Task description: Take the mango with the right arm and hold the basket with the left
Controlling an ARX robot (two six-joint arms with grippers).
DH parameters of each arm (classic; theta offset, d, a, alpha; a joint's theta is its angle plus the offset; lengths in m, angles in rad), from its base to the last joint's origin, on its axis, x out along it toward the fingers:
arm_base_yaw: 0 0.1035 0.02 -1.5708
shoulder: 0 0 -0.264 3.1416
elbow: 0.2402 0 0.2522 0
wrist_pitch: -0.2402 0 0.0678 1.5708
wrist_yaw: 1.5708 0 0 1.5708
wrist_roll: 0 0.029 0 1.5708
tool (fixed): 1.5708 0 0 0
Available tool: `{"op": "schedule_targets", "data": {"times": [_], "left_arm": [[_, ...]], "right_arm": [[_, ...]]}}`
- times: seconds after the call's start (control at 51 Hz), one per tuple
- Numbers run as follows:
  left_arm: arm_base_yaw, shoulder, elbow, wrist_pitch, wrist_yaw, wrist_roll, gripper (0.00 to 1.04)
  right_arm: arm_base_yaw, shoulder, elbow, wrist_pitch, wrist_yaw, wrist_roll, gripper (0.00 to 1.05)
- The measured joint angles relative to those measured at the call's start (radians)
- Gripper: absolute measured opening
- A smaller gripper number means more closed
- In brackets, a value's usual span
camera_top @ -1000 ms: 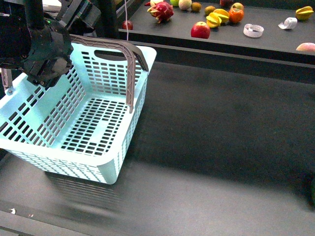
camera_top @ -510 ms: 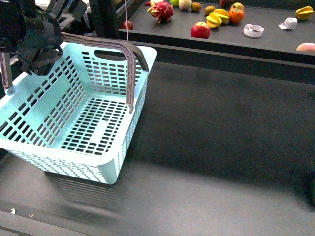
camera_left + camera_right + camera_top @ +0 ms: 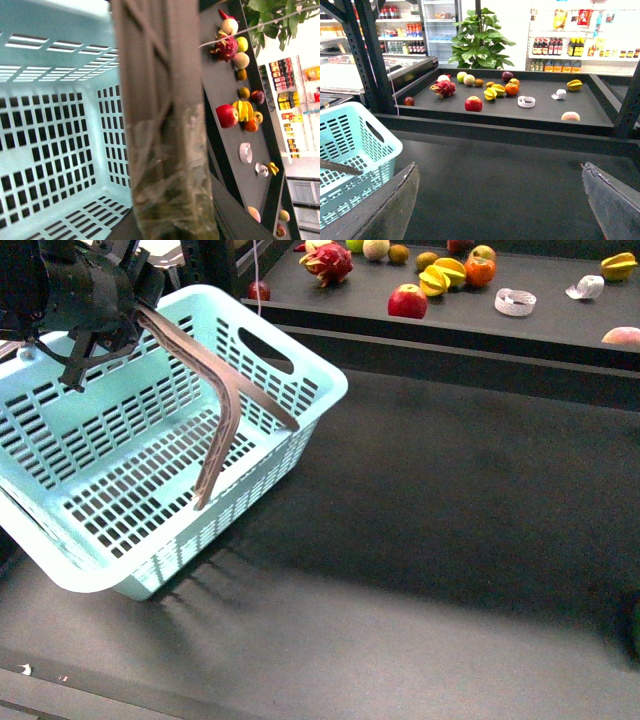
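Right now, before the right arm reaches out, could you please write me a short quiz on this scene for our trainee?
1. True or false: the basket sits flat on the dark surface.
2. Which gripper grips the basket's handle? A) left B) right C) neither
3. What lies inside the basket?
Key: 1. False, it hangs tilted. 2. A, the left gripper is closed on the handle. 3. Nothing.

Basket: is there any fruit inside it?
No, the basket has nothing in it, and the fruits, like the red apple, lie on the shelf behind it.
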Motion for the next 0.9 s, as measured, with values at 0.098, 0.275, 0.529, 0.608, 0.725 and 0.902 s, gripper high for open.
{"op": "schedule_targets", "data": {"times": [0.098, 0.275, 0.529, 0.608, 0.725, 0.902], "left_arm": [[-0.023, -0.065, -0.093, 0.041, 0.013, 0.069, 0.09], [-0.061, -0.201, -0.245, 0.119, 0.099, 0.237, 0.09], [-0.148, -0.337, -0.382, 0.21, 0.243, 0.431, 0.09], [-0.184, -0.369, -0.409, 0.229, 0.276, 0.471, 0.09], [-0.248, -0.4, -0.435, 0.256, 0.307, 0.552, 0.09], [-0.317, -0.423, -0.465, 0.284, 0.336, 0.624, 0.09]], "right_arm": [[0.0, 0.0, 0.0, 0.0, 0.0, 0.0, 0.97], [0.0, 0.0, 0.0, 0.0, 0.0, 0.0, 0.97], [0.0, 0.0, 0.0, 0.0, 0.0, 0.0, 0.97], [0.0, 0.0, 0.0, 0.0, 0.0, 0.0, 0.97], [0.0, 0.0, 0.0, 0.0, 0.0, 0.0, 0.97], [0.0, 0.0, 0.0, 0.0, 0.0, 0.0, 0.97]]}}
